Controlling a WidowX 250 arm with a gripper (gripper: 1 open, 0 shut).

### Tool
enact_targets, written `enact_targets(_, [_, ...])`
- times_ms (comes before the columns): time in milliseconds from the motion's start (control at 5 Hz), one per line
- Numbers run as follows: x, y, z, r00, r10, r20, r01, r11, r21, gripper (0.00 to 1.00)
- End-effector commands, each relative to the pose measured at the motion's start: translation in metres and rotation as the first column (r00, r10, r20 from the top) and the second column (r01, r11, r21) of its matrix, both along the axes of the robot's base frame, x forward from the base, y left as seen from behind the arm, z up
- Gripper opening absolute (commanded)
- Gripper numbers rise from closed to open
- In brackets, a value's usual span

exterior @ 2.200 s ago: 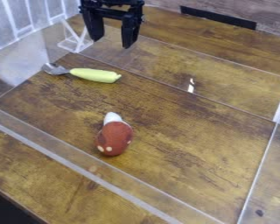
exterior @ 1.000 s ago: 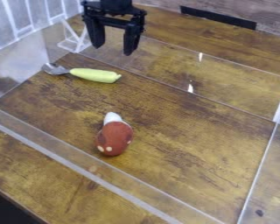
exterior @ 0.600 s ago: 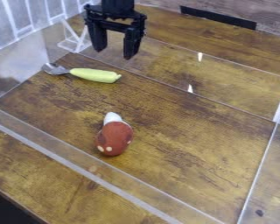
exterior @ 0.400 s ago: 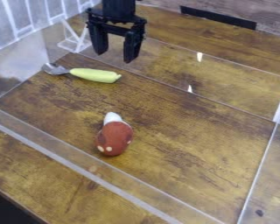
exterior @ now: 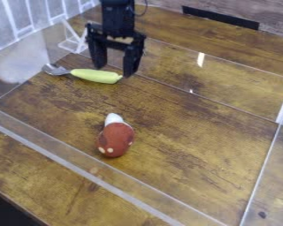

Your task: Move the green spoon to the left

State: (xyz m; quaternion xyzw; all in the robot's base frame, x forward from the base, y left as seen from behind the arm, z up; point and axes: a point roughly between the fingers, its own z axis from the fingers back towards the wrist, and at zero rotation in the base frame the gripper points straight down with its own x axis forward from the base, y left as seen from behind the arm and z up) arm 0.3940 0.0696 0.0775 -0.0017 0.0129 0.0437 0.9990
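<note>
1. wooden table (exterior: 215,168), dark brown planks with strong grain, fills nearly the whole view.
2. clear plastic walls (exterior: 132,181) stand on the tabletop, boxing in a work area; edges catch pale glints.
3. white railing-like bars (exterior: 20,16) at upper left, blurred.
4. dark strip (exterior: 226,16) along the far edge, upper right.
5. light even, soft, no hard shadows.

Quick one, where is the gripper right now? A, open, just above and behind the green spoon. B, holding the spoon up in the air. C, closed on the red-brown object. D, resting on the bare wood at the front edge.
A: the gripper stands with its jaws apart right over the green spoon, which lies flat on the table, far from the red-brown object.
</note>
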Motion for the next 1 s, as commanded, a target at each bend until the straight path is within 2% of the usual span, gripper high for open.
enact_targets(0, [0.0,-0.002,0.063,0.989,0.054,0.14,-0.059,0.998,0.026,1.0])
enact_targets(200, [0.002,-0.007,0.077,0.982,0.097,0.161,-0.102,0.995,0.023,1.0])
enact_targets(600, [0.008,-0.016,0.079,0.984,0.074,0.162,-0.077,0.997,0.016,1.0])
enact_targets(800, [0.008,-0.017,0.072,0.985,0.096,0.142,-0.099,0.995,0.01,0.0])
